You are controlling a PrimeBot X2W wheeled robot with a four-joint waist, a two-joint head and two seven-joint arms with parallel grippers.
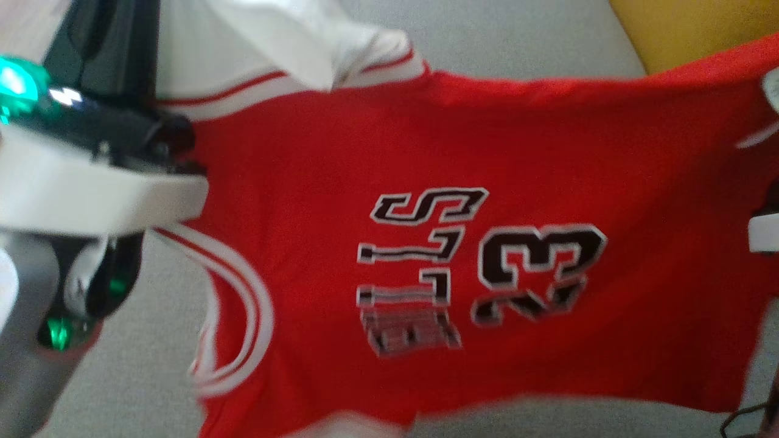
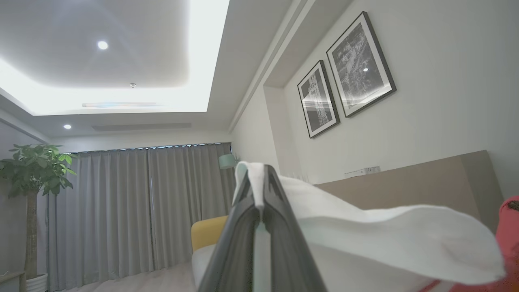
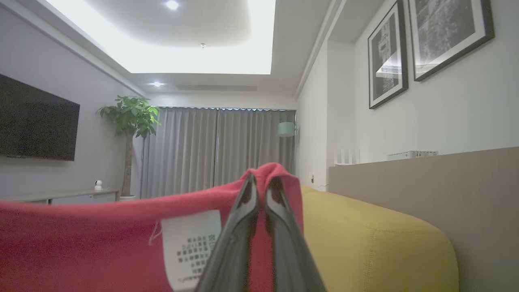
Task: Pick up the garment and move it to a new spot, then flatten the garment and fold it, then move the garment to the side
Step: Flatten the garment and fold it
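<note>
**Both jaws shut on the red jersey (image 1: 426, 170), which was held spread between them.**

The left jaws were closed tight on the white shoulder trim (image 2: 365, 231). The right jaws were closed on the red hem, just beside the care label (image 3: 190, 247). Between them the jersey ran crosswise in front of the robot, shoulders to its left and hem to its right, lettering upward, over the grey surface (image 1: 517, 36). Neither arm looked nearer, so setting it down would probably take both arms lowering together.
</note>
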